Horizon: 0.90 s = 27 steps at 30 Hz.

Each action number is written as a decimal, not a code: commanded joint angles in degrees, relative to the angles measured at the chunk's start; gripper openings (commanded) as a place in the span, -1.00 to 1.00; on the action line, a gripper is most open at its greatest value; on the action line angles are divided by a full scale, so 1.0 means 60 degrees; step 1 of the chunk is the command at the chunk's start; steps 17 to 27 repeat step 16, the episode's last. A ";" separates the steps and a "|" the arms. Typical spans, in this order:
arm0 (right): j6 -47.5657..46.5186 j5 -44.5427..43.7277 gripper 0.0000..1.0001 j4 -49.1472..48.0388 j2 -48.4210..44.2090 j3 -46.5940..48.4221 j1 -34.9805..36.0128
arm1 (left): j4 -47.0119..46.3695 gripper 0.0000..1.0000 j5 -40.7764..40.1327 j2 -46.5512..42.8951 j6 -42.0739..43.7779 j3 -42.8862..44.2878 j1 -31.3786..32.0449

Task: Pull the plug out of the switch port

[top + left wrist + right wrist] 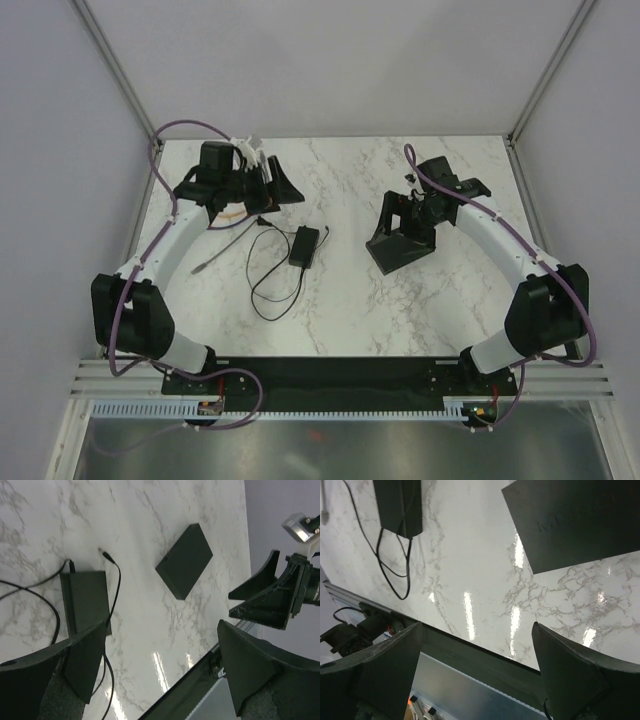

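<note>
Your left gripper [262, 180] sits at the far left of the marble table [340, 310], its claw spread wide with nothing between the fingers [80, 660]. From its wrist camera you look down past both fingers onto bare marble and the two black boxes below.

Just near of that gripper you have a thin grey cable [226, 247] lying slack on the table. It runs toward you and to the left and ends in the plug [198, 269]. The plug rests on the marble by your left arm, well apart from the switch and not in any socket.

Right of the cable, about mid-table, lies the small power brick [304, 245]. Its thin black cord [268, 290] loops on the near-left side of it.

Further right is the switch [398, 252], a flat black box lying on the marble right of centre and turned at an angle to the table edges. The power brick is near it on the left but not touching. You cannot make out the socket row in any view.

Your right gripper [412, 213] hangs above the far edge of the switch, claw fully spread and holding nothing. Its wrist camera shows the switch's top face beyond the fingers [570, 675], with open space between them.
</note>
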<state>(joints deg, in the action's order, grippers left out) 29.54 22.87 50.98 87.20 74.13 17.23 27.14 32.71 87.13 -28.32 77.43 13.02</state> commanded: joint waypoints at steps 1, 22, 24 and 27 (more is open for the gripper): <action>0.0057 -0.1392 0.96 -0.0250 -0.0133 -0.0341 0.0043 | -0.1240 0.99 0.0919 -0.1424 -0.0495 -0.1314 -0.0119; -0.0208 -0.0404 0.96 -0.4771 -0.2943 -0.5613 0.0101 | -1.2022 0.99 0.2838 -0.6855 -0.5777 -0.9954 -0.0104; -0.0208 -0.0404 0.96 -0.4771 -0.2943 -0.5613 0.0101 | -1.2022 0.99 0.2838 -0.6855 -0.5777 -0.9954 -0.0104; -0.0208 -0.0404 0.96 -0.4771 -0.2943 -0.5613 0.0101 | -1.2022 0.99 0.2838 -0.6855 -0.5777 -0.9954 -0.0104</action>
